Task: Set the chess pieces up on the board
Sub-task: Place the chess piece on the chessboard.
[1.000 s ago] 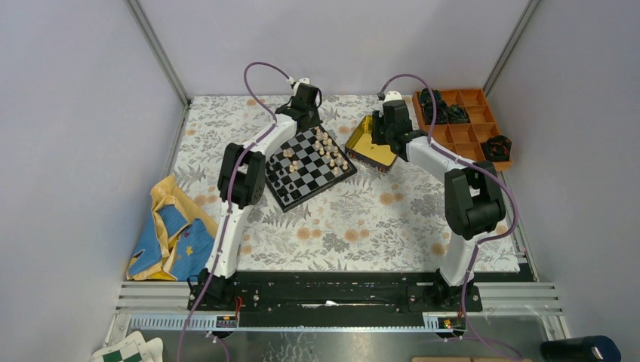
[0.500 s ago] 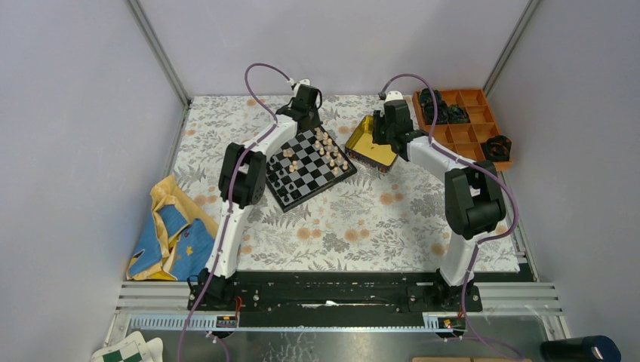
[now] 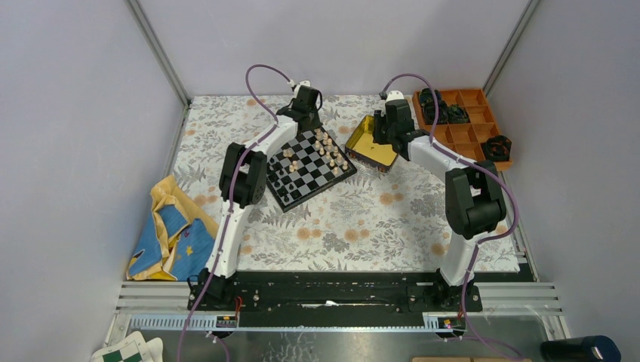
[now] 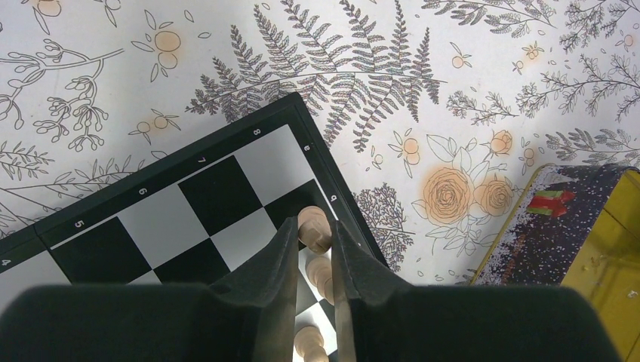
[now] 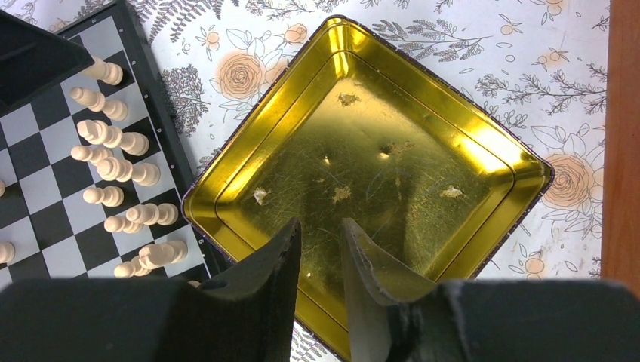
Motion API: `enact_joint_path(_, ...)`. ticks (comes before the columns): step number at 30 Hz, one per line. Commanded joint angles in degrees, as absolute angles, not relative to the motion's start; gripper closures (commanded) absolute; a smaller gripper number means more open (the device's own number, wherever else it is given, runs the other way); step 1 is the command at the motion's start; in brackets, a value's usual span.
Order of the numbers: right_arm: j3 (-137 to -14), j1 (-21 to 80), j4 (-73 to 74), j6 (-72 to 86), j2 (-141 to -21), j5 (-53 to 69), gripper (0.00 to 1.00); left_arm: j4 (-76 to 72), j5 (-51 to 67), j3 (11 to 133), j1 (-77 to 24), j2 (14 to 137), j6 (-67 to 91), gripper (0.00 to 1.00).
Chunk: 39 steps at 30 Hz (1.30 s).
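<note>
At the far side of the table, the gold tin (image 5: pixel 423 151) lies open under the right gripper (image 5: pixel 321 226); it holds only its own scratched, mirror-bright floor and a few pale flecks; the jaws hang a little parted above it, nothing between them. Further right, the orange compartment tray (image 3: pixel 469 127) carries bulky black objects (image 3: pixel 498 145) in some of its cells.

The chessboard (image 3: pixel 311 172) sits turned cornerwise just left of the tin, whose rounded corner is just beside the board's black rim; whether they touch I cannot tell. Tan pieces (image 5: pixel 113 162) stand in two crowded rows along the board edge nearest the tin; black pieces (image 3: pixel 278 182) line the opposite, near-left edge, too small to count from above. The left gripper (image 4: pixel 312 226) hangs over the board's far corner, its fingers (image 4: pixel 275 260) closely flanking one tan piece (image 4: pixel 314 230) on the black square next to the empty corner square; whether they pinch it or merely bracket it I cannot tell.

Beyond that corner the floral tablecloth (image 3: pixel 362 219) goes on to the back wall; a broad stretch of it also runs from board and tin down towards the arm bases; a crumpled yellow-and-blue cloth (image 3: pixel 170 234) lies at its left edge.

The board is thin and flat, with black and grey squares and small white digits printed along the rim; the tin's outer wall is dark and speckled; the pieces are turned, pale wood-coloured.
</note>
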<state>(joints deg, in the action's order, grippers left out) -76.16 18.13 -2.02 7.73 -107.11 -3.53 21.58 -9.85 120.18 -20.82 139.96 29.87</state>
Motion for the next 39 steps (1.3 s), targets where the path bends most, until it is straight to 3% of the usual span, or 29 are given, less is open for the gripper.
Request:
enact_joint_path(1,-78.3,17.8,-3.2,7.9,-107.1,-3.1,0.67,19.4,-10.1,120.9,-20.5,140.5,29.5,0.73)
enact_joint_path(26,-78.3,17.7,-2.2,7.2,-103.8,-2.6,0.67,19.1,-11.2,123.5,-20.4,138.1,30.4,0.63)
enact_joint_path(39,-77.0,22.5,3.5,6.8,-98.9,-0.1,0.86,16.2,-13.4,115.8,-20.5,127.5,30.4,0.58)
